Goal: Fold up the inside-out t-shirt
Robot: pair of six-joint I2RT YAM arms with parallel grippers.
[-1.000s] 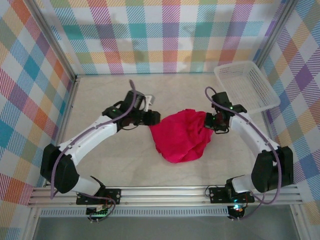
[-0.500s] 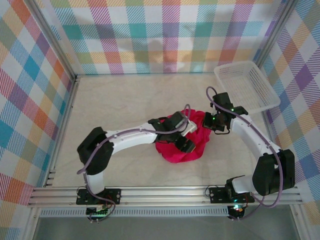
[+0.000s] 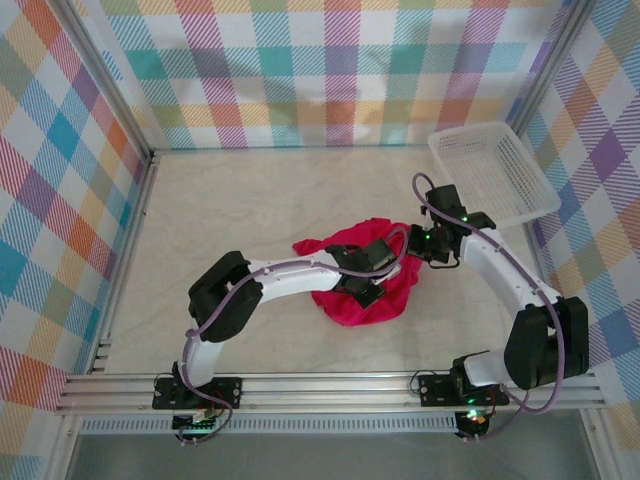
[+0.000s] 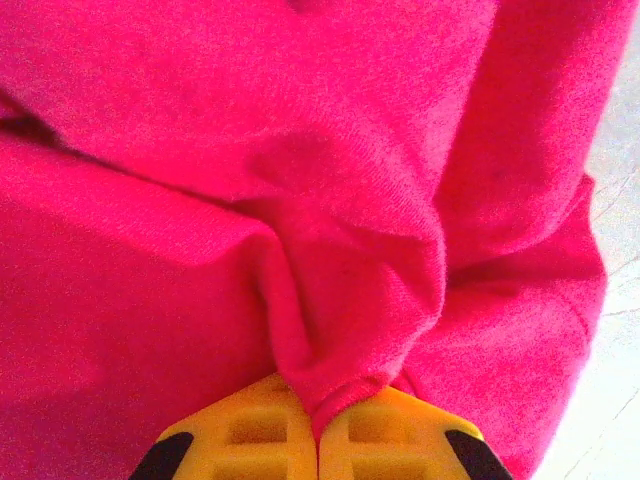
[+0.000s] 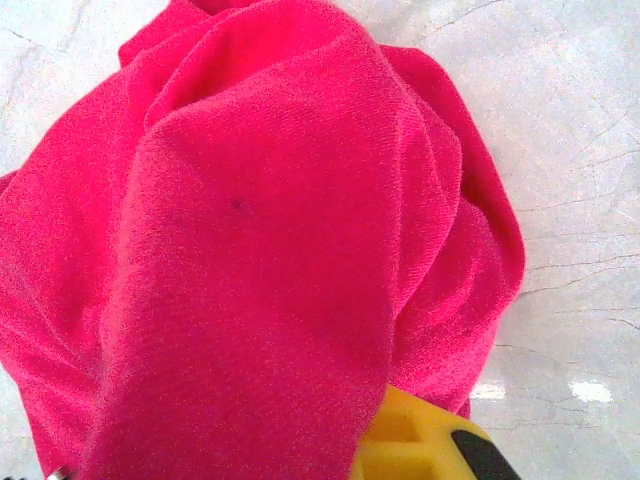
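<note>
The inside-out t-shirt (image 3: 352, 300) lies crumpled in a crimson heap at the middle of the table, with one flap (image 3: 312, 245) sticking out to the left. My left arm reaches across over it. The left gripper (image 3: 373, 280) sits on the heap, and in the left wrist view its yellow fingers (image 4: 260, 435) are shut on a pinched fold of the red cloth (image 4: 340, 300). My right gripper (image 3: 420, 246) is at the heap's upper right edge. In the right wrist view the cloth (image 5: 260, 250) drapes over it, leaving one yellow finger (image 5: 425, 445) showing.
A white mesh basket (image 3: 495, 170) stands at the back right, against the plaid wall. Bare marble-patterned tabletop (image 3: 220, 210) surrounds the shirt. Metal frame rails run along the left side and the near edge (image 3: 330, 385).
My left arm has swung right from beside the shirt onto the heap, and its gripper has shut on a fold. A flap of cloth now sticks out left. The right arm has barely moved.
</note>
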